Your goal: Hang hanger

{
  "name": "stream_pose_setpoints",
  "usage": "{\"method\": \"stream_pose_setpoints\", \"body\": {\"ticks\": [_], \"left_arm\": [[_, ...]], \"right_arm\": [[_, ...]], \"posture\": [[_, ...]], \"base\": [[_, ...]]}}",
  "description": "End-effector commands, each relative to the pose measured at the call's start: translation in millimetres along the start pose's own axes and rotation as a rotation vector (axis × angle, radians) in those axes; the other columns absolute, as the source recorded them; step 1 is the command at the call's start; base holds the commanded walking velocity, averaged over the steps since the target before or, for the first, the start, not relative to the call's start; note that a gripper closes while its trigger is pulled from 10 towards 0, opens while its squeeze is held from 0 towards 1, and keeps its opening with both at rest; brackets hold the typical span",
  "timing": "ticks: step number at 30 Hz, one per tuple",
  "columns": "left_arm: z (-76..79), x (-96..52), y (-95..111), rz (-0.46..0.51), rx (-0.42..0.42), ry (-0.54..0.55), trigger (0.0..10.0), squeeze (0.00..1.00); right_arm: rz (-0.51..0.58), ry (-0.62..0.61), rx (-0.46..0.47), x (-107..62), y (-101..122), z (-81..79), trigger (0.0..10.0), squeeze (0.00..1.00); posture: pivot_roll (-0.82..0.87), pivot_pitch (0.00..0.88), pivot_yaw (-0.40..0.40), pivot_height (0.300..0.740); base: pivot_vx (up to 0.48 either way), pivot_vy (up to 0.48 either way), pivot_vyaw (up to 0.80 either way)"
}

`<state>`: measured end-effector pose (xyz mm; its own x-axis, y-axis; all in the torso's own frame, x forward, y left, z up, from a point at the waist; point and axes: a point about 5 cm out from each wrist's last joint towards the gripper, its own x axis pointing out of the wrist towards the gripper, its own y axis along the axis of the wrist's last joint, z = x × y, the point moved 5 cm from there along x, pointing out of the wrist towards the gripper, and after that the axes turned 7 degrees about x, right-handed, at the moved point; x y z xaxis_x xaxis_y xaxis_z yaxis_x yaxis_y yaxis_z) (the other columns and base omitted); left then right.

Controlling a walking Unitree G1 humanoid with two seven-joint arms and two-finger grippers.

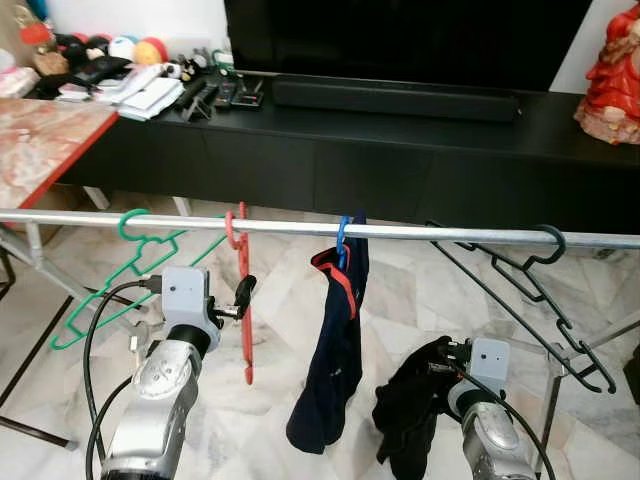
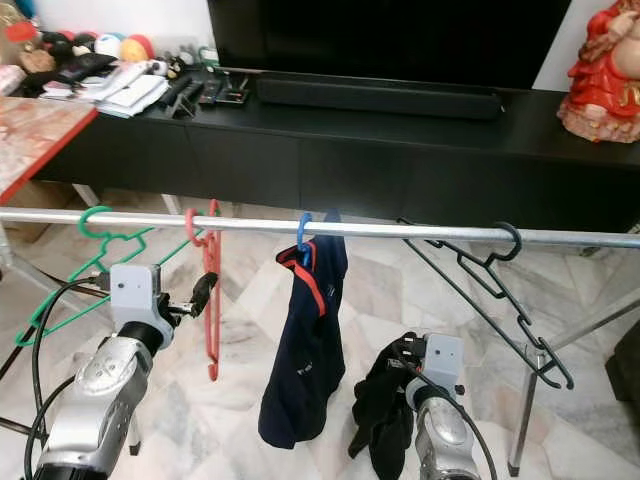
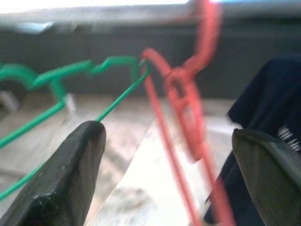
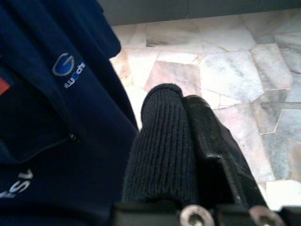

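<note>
A silver rail [image 1: 420, 232] runs across in front of me. A red hanger [image 1: 245, 300] hangs from it by its hook, with a green hanger [image 1: 110, 285] to its left. My left gripper [image 1: 241, 297] is open, level with the red hanger's upper part, and the hanger [image 3: 186, 113] stands between the two black fingers [image 3: 66, 174]. A navy garment [image 1: 335, 350] hangs on a blue hanger hook [image 1: 342, 240] at the middle. Low on the right, my right gripper [image 4: 186, 141] is shut on a black knitted cloth [image 1: 410, 410], close beside the navy garment [image 4: 51, 117].
A black hanger [image 1: 520, 285] hangs slanted at the rail's right end. Behind the rail stands a black TV console [image 1: 400, 150] with a soundbar [image 1: 395, 98], remotes and a red figurine [image 1: 612, 70]. A marble-topped table [image 1: 40, 140] is at far left. The rack's leg [image 1: 550, 410] stands on the tiled floor.
</note>
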<state>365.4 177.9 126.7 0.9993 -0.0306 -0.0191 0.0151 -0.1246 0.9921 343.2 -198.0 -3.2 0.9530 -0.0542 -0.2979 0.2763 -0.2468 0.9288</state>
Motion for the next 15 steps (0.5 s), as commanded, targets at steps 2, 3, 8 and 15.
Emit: {"method": "stream_pose_setpoints", "body": {"ticks": [2,3,8,15], "left_arm": [[-5.3,4.8,-13.2,-0.09,-0.026,0.028,10.0,0.0],[-4.6,6.2,-13.8,-0.103,-0.035,0.025,10.0,0.0],[10.0,15.2,-5.6,-0.102,-0.023,-0.064,10.0,0.0],[14.5,18.2,11.5,-0.076,0.033,-0.108,10.0,0.0]], "right_arm": [[-0.015,-0.01,0.004,-1.2,-3.1,4.6,10.0,0.0],[-0.018,-0.011,0.004,-1.4,-3.6,5.3,10.0,0.0],[-0.031,-0.018,0.006,-2.3,-6.2,8.4,10.0,0.0],[-0.03,-0.019,0.012,-2.1,-7.3,5.4,10.0,0.0]], "posture": [[-0.02,0.186,0.002,0.74],[-0.02,0.186,0.002,0.74],[-0.03,0.183,0.004,0.74],[-0.04,0.173,0.013,0.74]], "base": [[0.0,0.0,0.0],[0.0,0.0,0.0],[0.0,0.0,0.0],[0.0,0.0,0.0]]}}
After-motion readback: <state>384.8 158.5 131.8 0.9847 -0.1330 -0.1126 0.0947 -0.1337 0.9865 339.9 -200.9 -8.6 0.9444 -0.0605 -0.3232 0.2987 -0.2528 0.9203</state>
